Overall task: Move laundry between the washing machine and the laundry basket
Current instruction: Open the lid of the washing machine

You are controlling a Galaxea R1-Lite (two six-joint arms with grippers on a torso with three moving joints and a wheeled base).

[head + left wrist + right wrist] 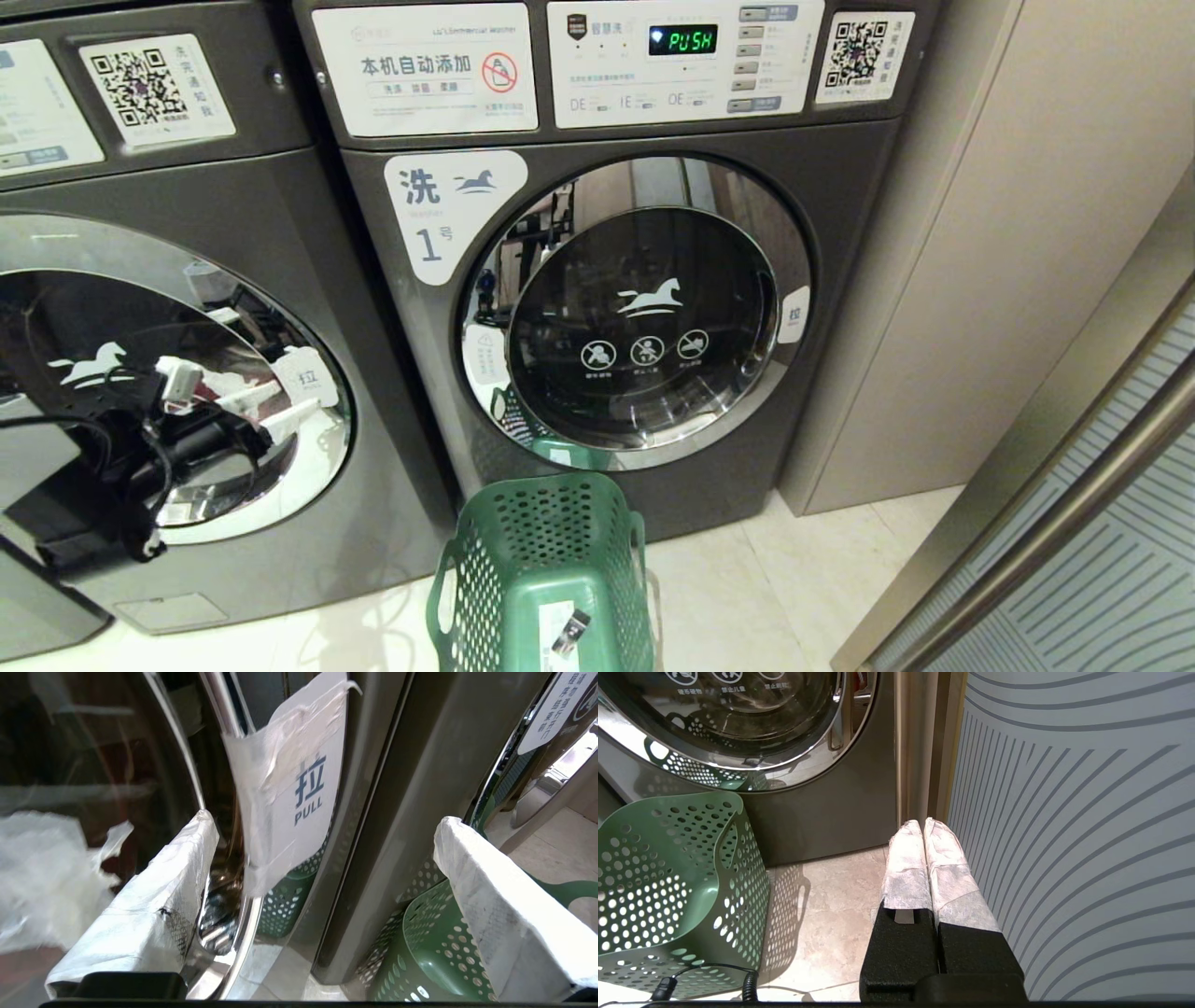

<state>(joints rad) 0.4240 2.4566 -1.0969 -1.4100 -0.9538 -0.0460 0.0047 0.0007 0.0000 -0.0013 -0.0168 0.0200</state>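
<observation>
Laundry basket [551,523]: we see the green, round-holed basket standing on the pale tiled floor [831,896], just in front of the machine labelled 1 [840,280] and below its round chrome-rimmed door [644,317], which is shut. That machine's panel shows a green PUSH display [682,39].

To the left of the machine labelled 1 stands a like dark grey washing machine [280,215]. Its number label is out of view, so we cannot tell which number it carries. Its glass door [56,308] is also shut.

We find the left gripper [299,394] in front of that door, at the edge nearer the machine labelled 1. Its white-wrapped fingers are spread wide with nothing between them. From the left wrist view, the gripper [327,821] straddles the door's chrome rim and the white PULL tag [299,788] taped there. One finger lies over the glass and the other over the side toward the machine labelled 1, with the basket [430,933] showing behind it. We cannot tell whether a finger touches the door.

The right gripper [924,826] hangs low on the other side of the machine labelled 1, beside a striped panel [1064,812]. Its wrapped fingers are pressed together on nothing.
</observation>
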